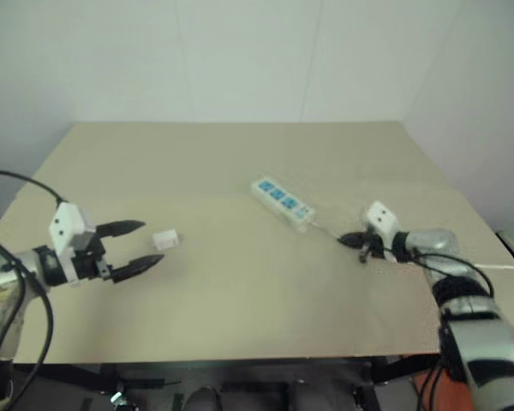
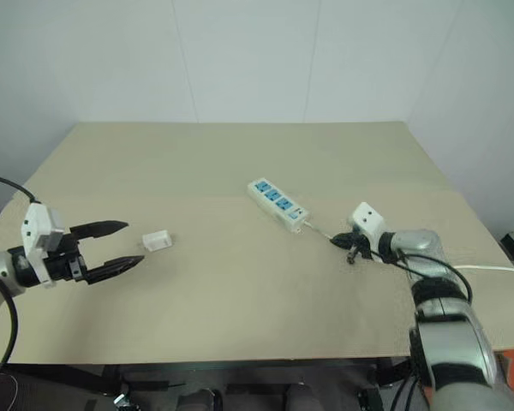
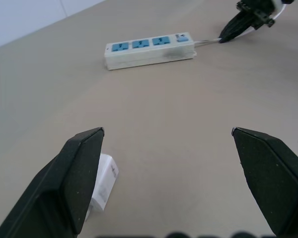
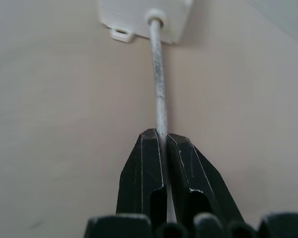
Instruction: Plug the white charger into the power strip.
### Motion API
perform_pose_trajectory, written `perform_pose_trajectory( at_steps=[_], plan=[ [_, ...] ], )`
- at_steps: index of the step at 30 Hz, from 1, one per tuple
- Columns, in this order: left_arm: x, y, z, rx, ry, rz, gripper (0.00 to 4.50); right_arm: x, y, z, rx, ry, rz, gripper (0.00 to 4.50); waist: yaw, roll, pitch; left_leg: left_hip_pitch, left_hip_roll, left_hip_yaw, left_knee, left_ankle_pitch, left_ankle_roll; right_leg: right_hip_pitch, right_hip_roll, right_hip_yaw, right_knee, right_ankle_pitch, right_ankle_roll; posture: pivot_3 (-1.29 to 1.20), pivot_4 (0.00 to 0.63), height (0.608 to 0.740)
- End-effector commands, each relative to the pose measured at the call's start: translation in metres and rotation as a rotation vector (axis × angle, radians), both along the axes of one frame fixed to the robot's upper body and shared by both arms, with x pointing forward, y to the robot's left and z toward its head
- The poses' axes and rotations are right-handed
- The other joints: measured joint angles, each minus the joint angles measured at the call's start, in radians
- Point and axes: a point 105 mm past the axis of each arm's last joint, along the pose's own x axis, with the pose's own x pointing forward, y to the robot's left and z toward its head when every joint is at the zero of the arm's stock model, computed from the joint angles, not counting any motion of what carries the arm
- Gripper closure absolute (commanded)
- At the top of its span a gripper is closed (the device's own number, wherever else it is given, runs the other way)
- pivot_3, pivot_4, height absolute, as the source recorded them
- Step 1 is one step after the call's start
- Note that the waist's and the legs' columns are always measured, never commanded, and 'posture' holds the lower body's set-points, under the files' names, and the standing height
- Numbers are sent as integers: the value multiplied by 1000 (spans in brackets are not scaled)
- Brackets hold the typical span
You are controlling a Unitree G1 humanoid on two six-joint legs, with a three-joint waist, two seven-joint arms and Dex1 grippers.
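Observation:
The power strip [image 1: 282, 201], a long white bar with three blue sockets, lies at the middle of the table, its thin white cable [image 4: 159, 79] running off toward the right. My right gripper [image 1: 353, 241] is shut on that cable a short way from the strip's end; in the right wrist view the cable passes between the closed black fingers [image 4: 145, 168]. The white charger [image 1: 165, 240], a small white cube, lies on the left part of the table. My left gripper [image 1: 135, 247] hovers just beside it, open, and the charger [image 3: 103, 184] sits by one finger, not between the two.
The tan table [image 1: 240, 163] stands against a white wall. Its front edge runs close below both arms, and the right edge lies just past my right arm. A white cable [image 1: 501, 269] trails off at the right.

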Motion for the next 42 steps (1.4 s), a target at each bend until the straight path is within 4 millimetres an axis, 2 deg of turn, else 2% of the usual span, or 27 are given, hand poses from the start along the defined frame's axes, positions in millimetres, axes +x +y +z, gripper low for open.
perform_pose_trajectory(
  at_steps=[1,4,6,11,16,19,25,31,36,42],
  plan=[
    [-1,1,7,-3,-29,-10,0,-30,3,49,42,-141,33,4489,9,1,0,-1,0,0,0,0,0,-1,0,0,0,0,0,0,150,740],
    [2,-3,5,-11,-19,-28,0,-56,-1,50,40,-100,5,4489,12,1,0,-5,0,2,0,0,0,-8,0,2,2,-1,4,0,150,740],
    [3,-6,4,-16,-17,-52,0,-64,-6,42,36,-82,-30,4489,11,-1,0,-3,0,2,1,1,-1,-7,1,3,2,0,4,0,150,740],
    [13,-9,7,-12,-25,-65,0,-77,-1,21,0,-50,-6,2851,9,-3,-2,-1,2,2,0,1,-1,-7,4,5,2,1,3,0,150,740],
    [14,-7,12,-9,-35,-75,0,-78,7,22,49,-74,-21,1035,6,-4,-2,-3,2,3,0,0,0,-10,5,8,2,1,3,0,150,740],
    [11,-3,13,-2,-36,-66,0,-77,19,30,156,-101,-53,37,8,-4,-2,-3,2,3,0,0,0,-10,5,8,2,1,3,0,150,740],
    [6,-5,10,4,-27,-70,0,-65,46,36,353,-182,-175,14,7,-4,-2,-3,2,3,0,0,0,-10,5,8,2,1,3,0,150,740],
    [8,-7,12,-4,-38,-63,0,-51,69,26,366,-237,-227,14,9,-4,-2,-4,2,3,0,0,0,-11,5,8,2,1,2,0,150,740],
    [11,-7,16,-2,-54,-55,0,-35,65,26,394,-285,-317,14,10,-4,-2,-4,2,3,0,0,0,-11,5,8,2,1,2,0,150,740],
    [12,-7,17,5,-61,-52,0,-37,69,14,443,-166,-249,14,9,-4,-2,-4,2,3,0,0,0,-11,5,8,2,1,2,0,150,740]
  ],
)
